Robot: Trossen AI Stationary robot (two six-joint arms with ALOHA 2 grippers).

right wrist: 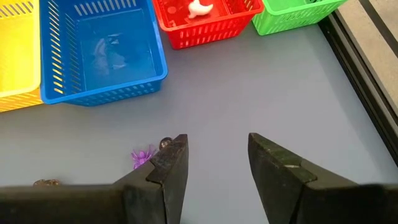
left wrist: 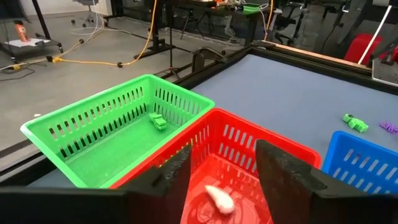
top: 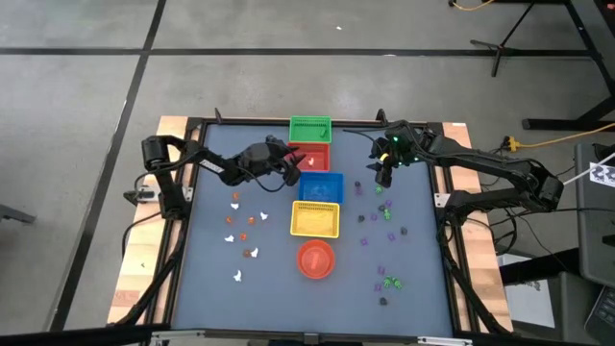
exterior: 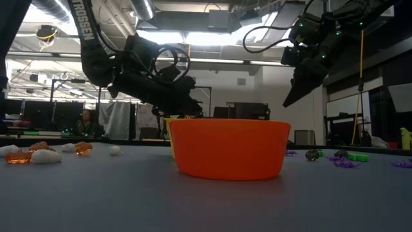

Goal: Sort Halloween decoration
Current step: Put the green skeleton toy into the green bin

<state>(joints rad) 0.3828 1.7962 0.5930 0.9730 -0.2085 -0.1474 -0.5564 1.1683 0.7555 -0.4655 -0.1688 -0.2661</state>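
The trinkets lie scattered on the table: white and orange ones on the left, purple, dark and green ones on the right. My left gripper hangs open above the red basket. A white trinket lies on the basket's floor between the fingers in the left wrist view. A green trinket lies in the green basket. My right gripper is open above the table, right of the blue basket, with a purple trinket and a small dark one beside its finger.
Green, red, blue and yellow baskets stand in a row down the table's middle, with the round orange bowl at the near end. Purple, dark and green trinkets lie between the baskets and the far right edge. A person sits far off in the room.
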